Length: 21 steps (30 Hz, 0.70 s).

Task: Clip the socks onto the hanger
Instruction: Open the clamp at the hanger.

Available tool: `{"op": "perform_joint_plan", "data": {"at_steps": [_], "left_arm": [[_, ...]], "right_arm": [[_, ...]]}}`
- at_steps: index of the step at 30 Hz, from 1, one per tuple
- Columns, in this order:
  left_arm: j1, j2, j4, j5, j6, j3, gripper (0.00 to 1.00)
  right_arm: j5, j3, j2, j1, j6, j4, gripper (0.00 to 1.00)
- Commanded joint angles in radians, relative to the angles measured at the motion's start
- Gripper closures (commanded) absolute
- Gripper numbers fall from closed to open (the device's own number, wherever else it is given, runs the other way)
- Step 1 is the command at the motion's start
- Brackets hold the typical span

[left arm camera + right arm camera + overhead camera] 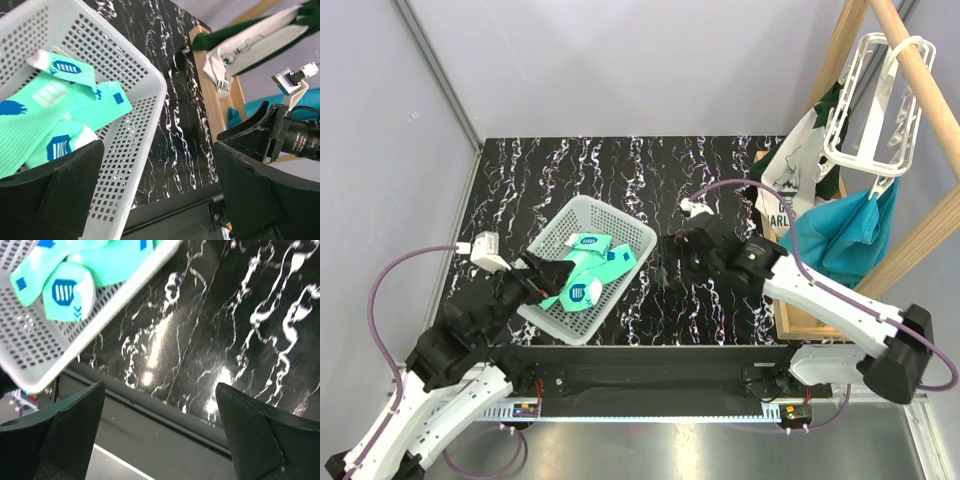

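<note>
Overhead view, twelve o'clock taken as the far edge of the table (720, 180) from the arm bases. The socks (585, 275) lie overlapped in a heap inside the white mesh basket (620, 222), at about eight o'clock from the table's centre. None is on the hanger (875, 95), which hangs by its hook from the wooden pole rack (920, 70) at two o'clock, high up and well apart from the basket.

The left gripper (552, 280) is spread wide and holds nothing. In its wrist view one finger sits over the sock heap and the other outside the basket wall, but the jaws are high above the rim. The right gripper (665, 268) is likewise spread wide and empty, well above bare table at three o'clock of the basket.

Hazards, as I judge them:
- If I close the left jaws here, they will close on air, well above the basket and socks.
- The overlapped socks may come up two at a time.
- The hanger hangs free and would probably swing when pushed.
- The teal cloth (845, 235) below the hanger and the white-and-green garment (790, 180) at its eight o'clock crowd the approach.
- I cannot make out the clips at this size.
</note>
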Motion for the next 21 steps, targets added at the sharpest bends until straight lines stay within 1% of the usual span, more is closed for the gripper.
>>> {"op": "perform_joint_plan", "data": {"at_steps": [1, 4, 5, 6, 8, 9, 10, 12, 13, 14, 16, 17, 19, 20, 21], "left_arm": [[0.003, 0.027, -0.034, -0.091, -0.022, 0.030, 0.07], [0.003, 0.169, -0.090, -0.134, -0.020, 0.095, 0.09], [0.002, 0.276, -0.109, -0.166, -0.011, 0.163, 0.09], [0.003, 0.325, -0.154, -0.192, -0.003, 0.196, 0.09], [0.011, 0.416, -0.184, -0.258, 0.021, 0.274, 0.09], [0.021, 0.471, -0.175, -0.271, 0.035, 0.284, 0.09], [0.076, 0.497, -0.160, -0.263, 0.064, 0.288, 0.09], [0.199, 0.557, -0.083, -0.083, 0.098, 0.276, 0.10], [0.345, 0.576, -0.055, 0.007, 0.109, 0.265, 0.11], [0.409, 0.594, -0.002, 0.168, 0.107, 0.249, 0.14], [0.520, 0.639, 0.046, 0.258, 0.089, 0.206, 0.16], [0.535, 0.653, 0.081, 0.284, 0.080, 0.199, 0.19], [0.548, 0.673, 0.115, 0.283, 0.041, 0.178, 0.21], [0.546, 0.677, 0.171, 0.309, 0.027, 0.163, 0.23], [0.546, 0.682, 0.198, 0.326, 0.011, 0.131, 0.27]], "right_arm": [[0.079, 0.135, 0.085, 0.013, -0.058, 0.072, 0.00], [0.072, 0.223, 0.165, 0.013, -0.077, 0.055, 0.00], [0.067, 0.237, 0.182, 0.015, -0.083, 0.055, 0.00], [0.062, 0.249, 0.197, 0.013, -0.084, 0.052, 0.00], [0.067, 0.283, 0.228, 0.016, -0.092, 0.027, 0.00], [0.076, 0.294, 0.231, 0.018, -0.095, 0.018, 0.00], [0.079, 0.295, 0.225, 0.019, -0.100, 0.007, 0.00], [0.088, 0.297, 0.205, 0.019, -0.104, -0.003, 0.00], [0.090, 0.295, 0.176, 0.021, -0.107, -0.013, 0.00], [0.088, 0.295, 0.160, 0.019, -0.115, -0.016, 0.00], [0.087, 0.282, 0.112, 0.019, -0.123, -0.023, 0.00], [0.085, 0.275, 0.099, 0.021, -0.127, -0.025, 0.00], [0.082, 0.254, 0.064, 0.019, -0.137, -0.029, 0.00], [0.085, 0.248, 0.058, 0.021, -0.141, -0.034, 0.00], [0.099, 0.240, 0.048, 0.019, -0.143, -0.042, 0.00]]}}
